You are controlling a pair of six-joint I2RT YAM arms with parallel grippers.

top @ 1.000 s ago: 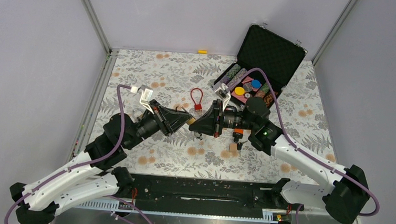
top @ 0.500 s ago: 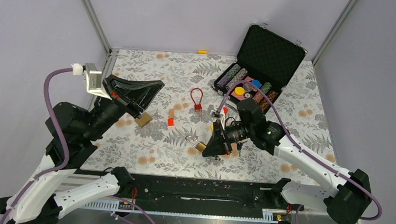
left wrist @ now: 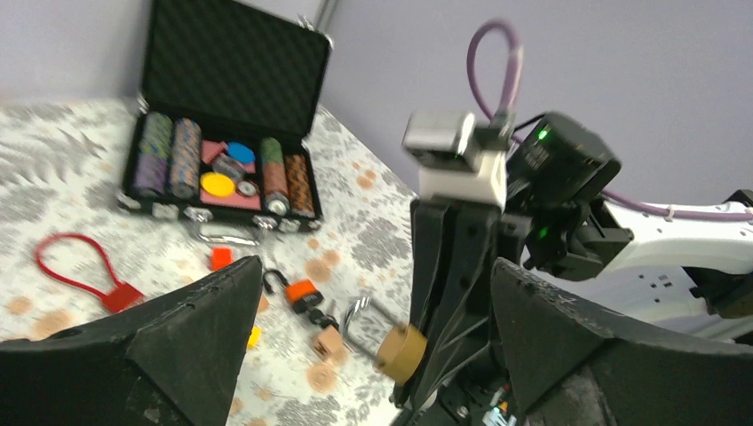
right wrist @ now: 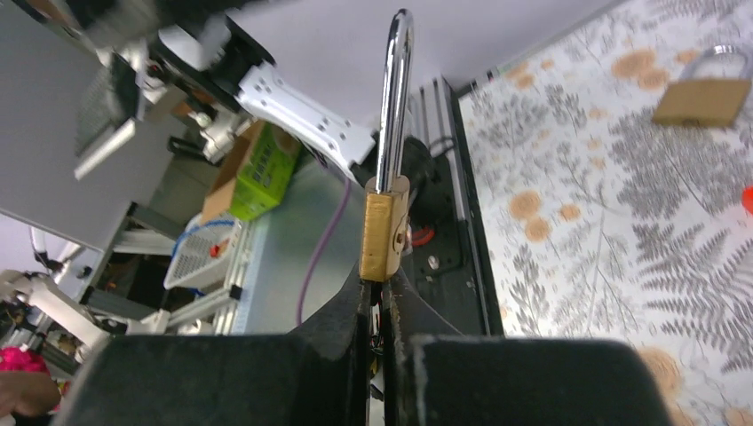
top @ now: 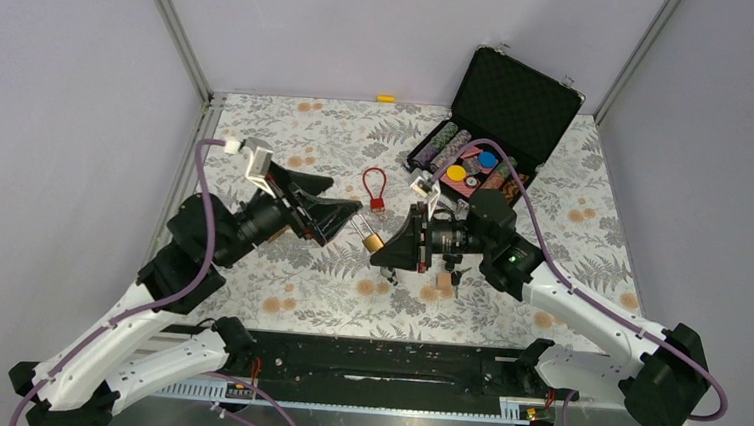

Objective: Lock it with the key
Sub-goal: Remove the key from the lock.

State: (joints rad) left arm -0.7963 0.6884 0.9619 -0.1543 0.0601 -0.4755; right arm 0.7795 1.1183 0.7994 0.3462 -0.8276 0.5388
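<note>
Brass padlock [right wrist: 384, 235] clamped in right tool [right wrist: 380, 293]; left tool [top: 342, 197] spread apart; green carton [right wrist: 257, 169] print blurred.

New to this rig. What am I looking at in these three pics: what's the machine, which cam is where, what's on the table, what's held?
Two robot arms, left and right, are bolted at the near edge of a table, each ending in a two-finger hand. The overhead picture comes from a fixed camera above and behind them. The other two come from a camera on each wrist, so each shows its own fingers. The right hand pinches a brass padlock by its body, shackle sticking out. The left hand is open and empty, facing it. On the flowered table lie an open black case of poker chips, a red cable lock, a second padlock and a few small bits. I can pick out a key beside a small wooden block.
</note>
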